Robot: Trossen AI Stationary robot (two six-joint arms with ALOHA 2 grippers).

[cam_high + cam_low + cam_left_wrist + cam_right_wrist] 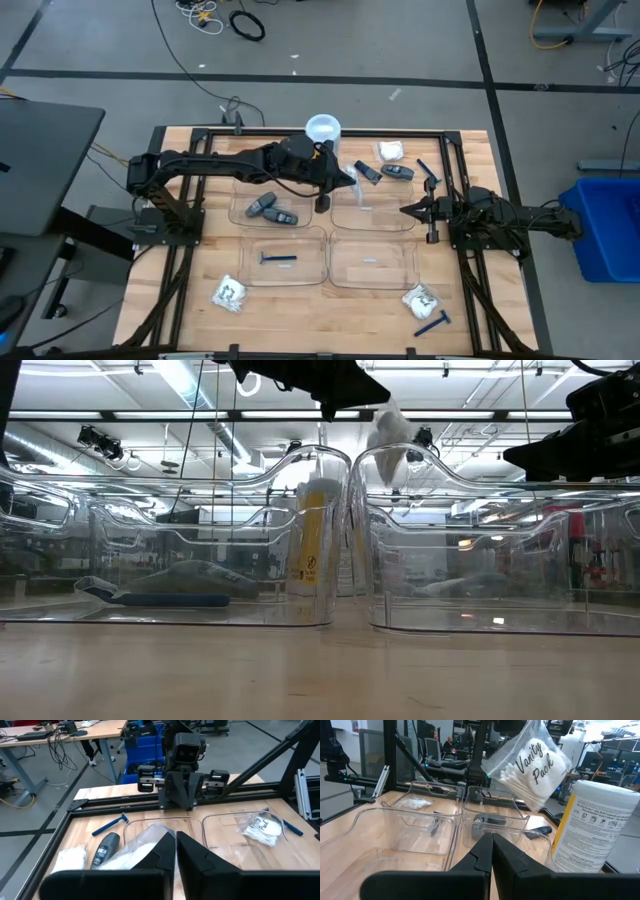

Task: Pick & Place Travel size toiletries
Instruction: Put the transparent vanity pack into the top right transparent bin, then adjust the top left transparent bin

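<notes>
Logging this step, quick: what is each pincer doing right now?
Left pincer: closed on a clear vanity pack packet, held above the trays.
Right pincer: closed, empty.

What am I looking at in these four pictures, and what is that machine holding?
Two dark robot arms work at a wooden table. One picture looks straight down, one looks level across the tabletop, and two come from cameras on the arms' wrists. On the table lie four clear plastic trays, a tall yellow canister with a white lid, grey oval sticks, thin blue razors and white crinkly packets. The left tool is shut on a clear packet of white cotton swabs, hanging above the trays. The right tool waits shut at the table's right side, holding nothing.
</notes>
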